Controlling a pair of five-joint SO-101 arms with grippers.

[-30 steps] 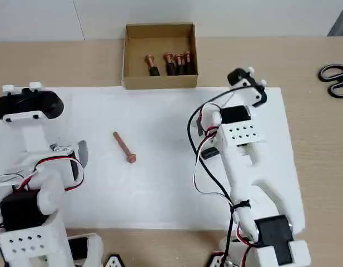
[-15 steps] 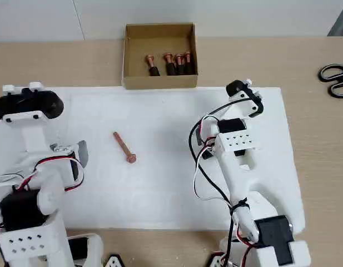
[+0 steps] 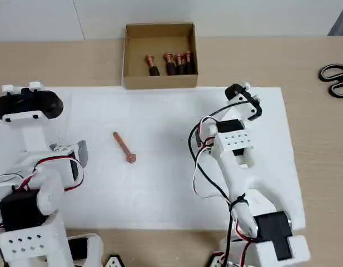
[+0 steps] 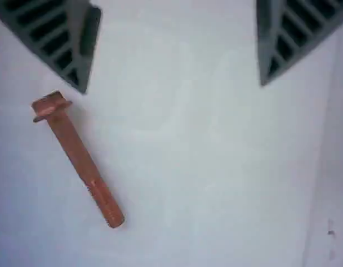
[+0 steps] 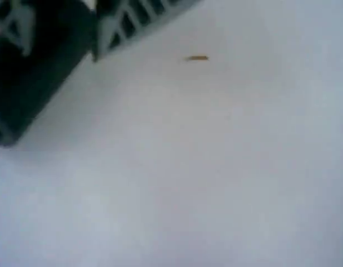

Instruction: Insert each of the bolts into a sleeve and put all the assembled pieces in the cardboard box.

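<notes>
From above, one unsleeved bolt [image 3: 124, 147] lies well short of the cardboard box [image 3: 129, 55]; the spread left end effector [image 4: 174, 80] hangs over it, bolt head just beside one jaw, seemingly for grasping; the right end effector [image 5: 60, 36] pinches a black sleeve [image 5: 32, 83], the bolt well apart from it, likely awaiting insertion.

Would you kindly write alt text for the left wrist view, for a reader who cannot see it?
A copper bolt lies flat and loose on the white sheet. The left end effector hangs open over the sheet, its two dark ribbed fingers spread wide, with the bolt's flanged head close beside one of them.
</notes>
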